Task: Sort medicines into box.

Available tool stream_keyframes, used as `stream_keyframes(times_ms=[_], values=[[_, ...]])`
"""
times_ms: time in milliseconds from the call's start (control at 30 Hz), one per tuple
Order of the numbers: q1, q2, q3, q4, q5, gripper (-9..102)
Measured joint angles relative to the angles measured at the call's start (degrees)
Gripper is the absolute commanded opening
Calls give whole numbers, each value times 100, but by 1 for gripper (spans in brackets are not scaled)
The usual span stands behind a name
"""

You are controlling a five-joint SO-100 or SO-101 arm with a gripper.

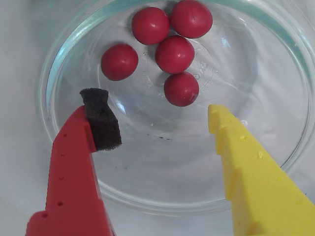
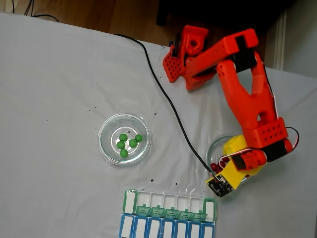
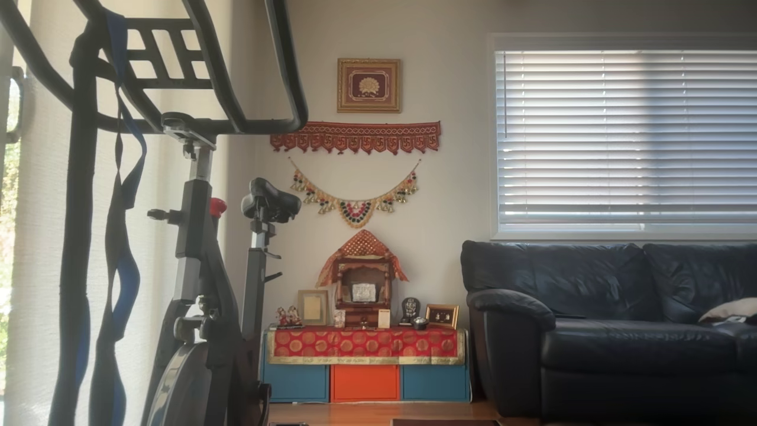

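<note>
Several dark red medicines lie clustered at the far side of a round clear glass dish in the wrist view. My gripper hangs open just above the dish, with the red finger and its black foam pad on the left and the yellow finger on the right. Nothing is between them. Several green medicines sit in a second glass dish in the fixed view. The box lies at the bottom edge with its green lids flipped open.
The orange arm reaches from the table's far edge over the right-hand dish. A black cable runs across the white cloth to the wrist camera. A blue-lidded row adjoins the box.
</note>
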Motion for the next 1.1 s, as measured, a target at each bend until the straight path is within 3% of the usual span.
stream_keyframes(times_ms=[1100], values=[[62, -519, 0, -79, -308, 36]])
